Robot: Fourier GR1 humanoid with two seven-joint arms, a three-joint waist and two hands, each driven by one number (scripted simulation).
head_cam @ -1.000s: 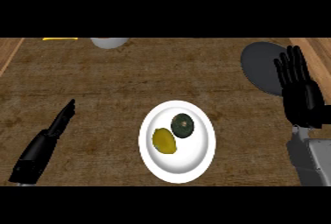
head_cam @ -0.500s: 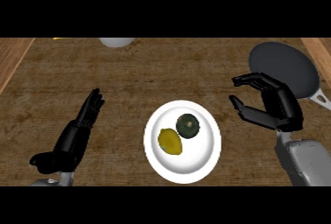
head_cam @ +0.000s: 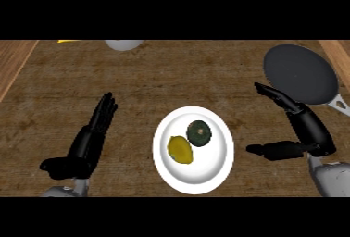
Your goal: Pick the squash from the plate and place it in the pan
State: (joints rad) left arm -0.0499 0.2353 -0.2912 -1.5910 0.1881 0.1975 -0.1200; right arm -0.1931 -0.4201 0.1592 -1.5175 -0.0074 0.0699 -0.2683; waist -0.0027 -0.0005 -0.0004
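Observation:
A white plate lies at the counter's middle front. On it sit a dark green round squash and a yellow fruit beside it to the lower left. The dark pan lies at the back right, its handle pointing to the right edge. My right hand is open to the right of the plate, fingers stretched toward the pan's near rim, thumb pointing left toward the plate. It holds nothing. At the plate's left, my left hand rests open with its fingers straight.
A pale round object and a yellow item show at the back edge. Lighter wooden strips border the counter at the far left and the top right corner.
My right hand has uncurled and now lies open, lower and closer to the plate. The view has shifted, so the plate and pan sit slightly further right than at first. Both items remain on the plate.

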